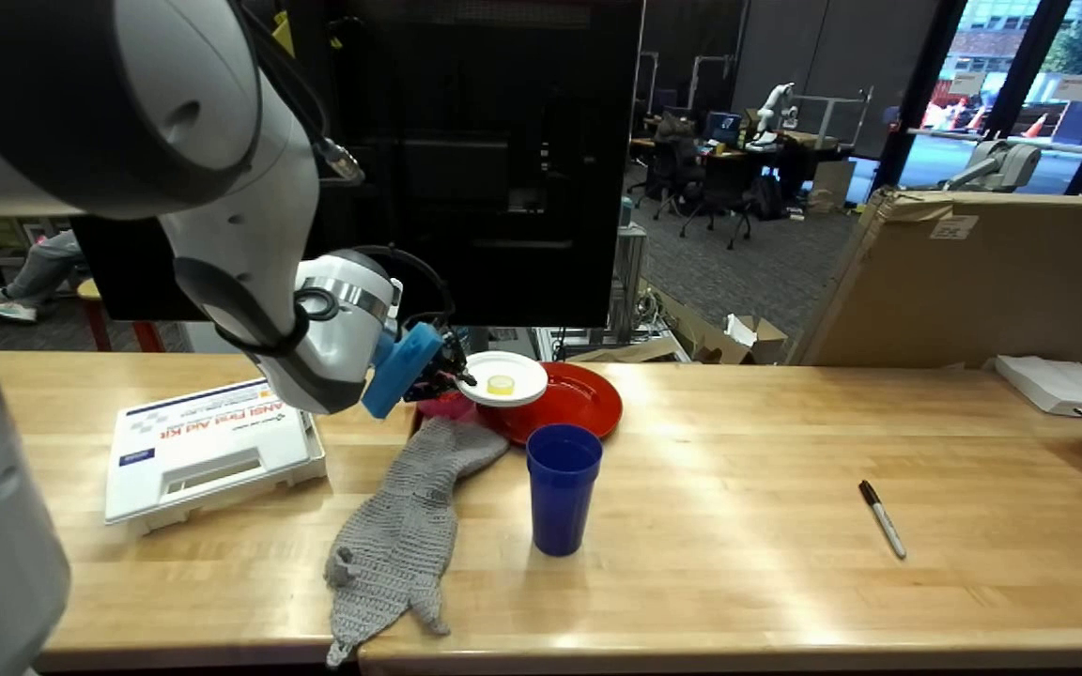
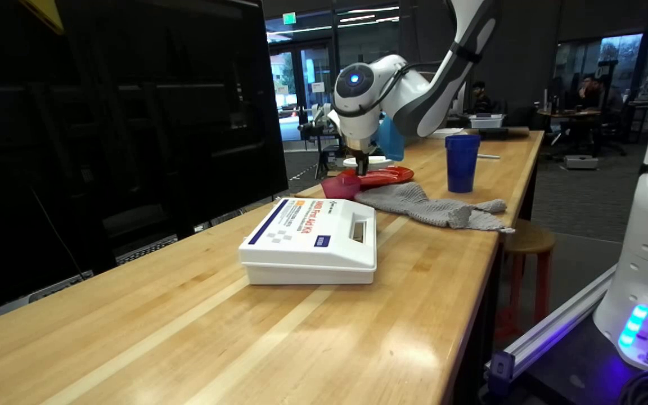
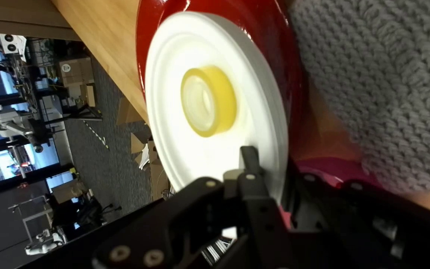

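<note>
My gripper is shut on the rim of a round white plate. One finger lies over the plate's top face; the other is mostly hidden behind the rim. A yellow tape roll rests on the white plate. The plate is held over a larger red plate, looking nearly level in an exterior view. A pink translucent bowl stands just below the gripper. A grey knitted animal-shaped cloth lies beside the bowl and red plate.
A blue cup stands upright in front of the red plate. A white first aid kit lies near the bowl. A black marker and papers lie farther along the table. A large black screen stands behind the table.
</note>
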